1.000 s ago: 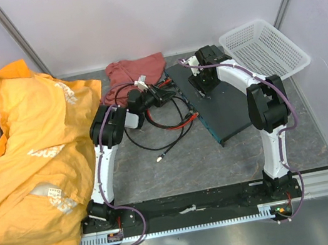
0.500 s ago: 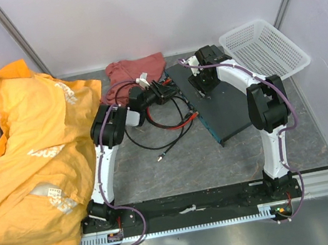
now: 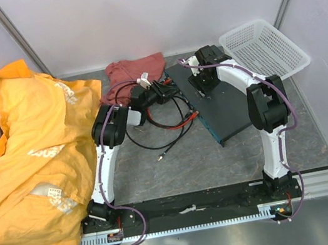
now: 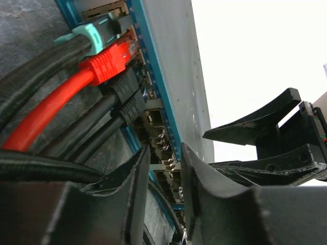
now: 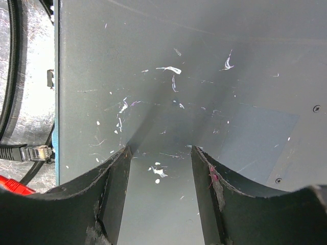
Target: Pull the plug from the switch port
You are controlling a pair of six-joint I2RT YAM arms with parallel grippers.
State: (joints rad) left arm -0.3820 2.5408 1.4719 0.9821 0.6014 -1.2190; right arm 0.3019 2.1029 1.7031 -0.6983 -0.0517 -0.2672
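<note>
The switch (image 3: 228, 108) is a flat dark slab with a teal port edge facing left. In the left wrist view, a teal plug (image 4: 97, 38), a red plug (image 4: 110, 58) and two black plugs (image 4: 130, 94) sit at the ports on that edge (image 4: 168, 117). My left gripper (image 4: 164, 153) is open right at the port row, with bare ports showing through the gap. It holds nothing. My right gripper (image 5: 159, 153) is open, fingertips down on the switch top (image 5: 179, 76). A clear-tipped black plug (image 5: 38, 152) points at the edge; whether it is seated is unclear.
Red and black cables (image 3: 164, 125) loop on the mat left of the switch, one loose end (image 3: 159, 158) lying nearer me. A red cloth (image 3: 133, 72) lies behind them, a big orange cloth (image 3: 35, 151) at the left, and a white mesh basket (image 3: 265, 47) at the back right.
My left gripper has gone from nearly shut to open and shifted slightly right and back, toward the switch's teal edge. The right arm has not moved.
</note>
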